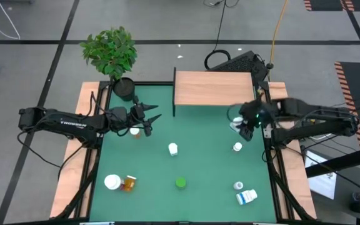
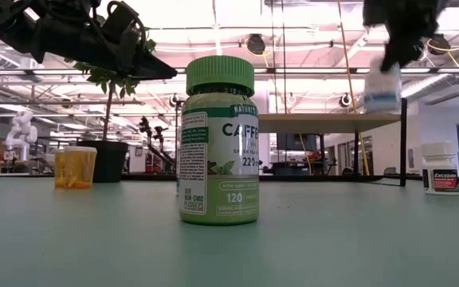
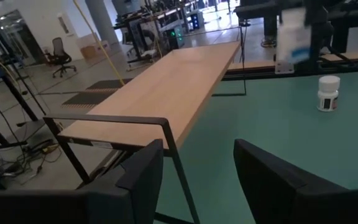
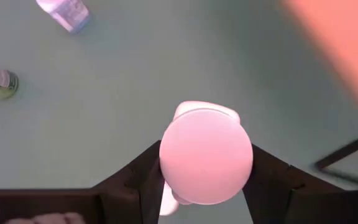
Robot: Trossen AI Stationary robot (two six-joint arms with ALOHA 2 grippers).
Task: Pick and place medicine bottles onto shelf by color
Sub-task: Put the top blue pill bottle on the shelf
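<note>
Clamped around a white bottle (image 4: 205, 155) just under its cap, the right gripper (image 1: 247, 125) is seen holding it upright and lifted off the green surface (image 1: 199, 169), just off the shelf's (image 1: 214, 87) front right corner. From the held bottle the shelf board lies close by toward the back of the surface, so only a short carry by this nearer arm is judged to be needed. The left gripper (image 3: 197, 180) is held apart and empty above the surface near an amber bottle (image 1: 147, 129), with other bottles left standing or lying farther forward.
</note>
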